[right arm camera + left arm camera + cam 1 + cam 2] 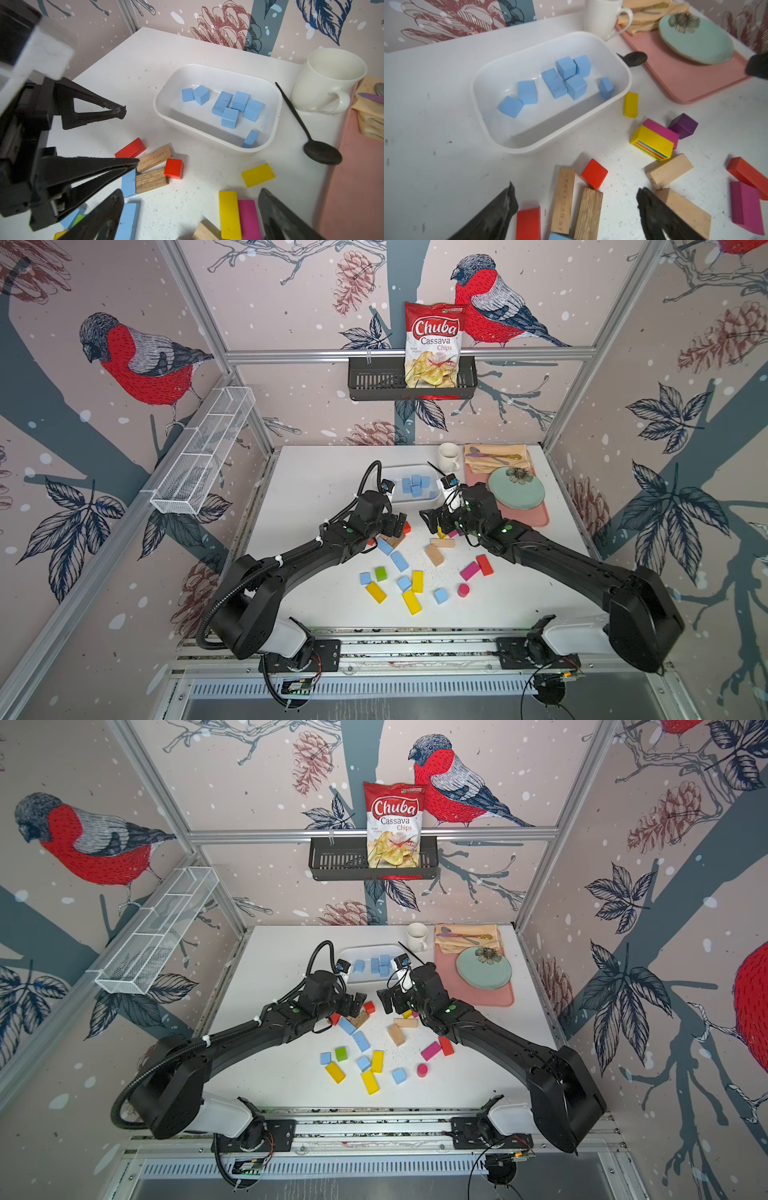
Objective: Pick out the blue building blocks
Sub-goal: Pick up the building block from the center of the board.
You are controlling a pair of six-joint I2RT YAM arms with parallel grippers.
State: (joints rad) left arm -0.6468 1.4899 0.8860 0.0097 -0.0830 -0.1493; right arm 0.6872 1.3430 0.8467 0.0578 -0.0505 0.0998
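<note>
In a top view, left gripper (397,524) and right gripper (431,520) gape wide, empty; five blue building blocks (399,561) lie loose among other colours.

Left wrist: seven more sit in the tray (554,126).

Right wrist: tan blocks (151,179) touch the nearest blue bar (129,185); we judge a closing grip may snag them.

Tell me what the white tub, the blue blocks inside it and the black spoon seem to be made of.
White tub: likely plastic, smooth and slightly glossy, with rounded moulded corners.
Blue blocks: probably painted wood, matte; small dark scuffs on one bar.
Black spoon: matte black, plastic or coated metal; the look leaves it open.
</note>
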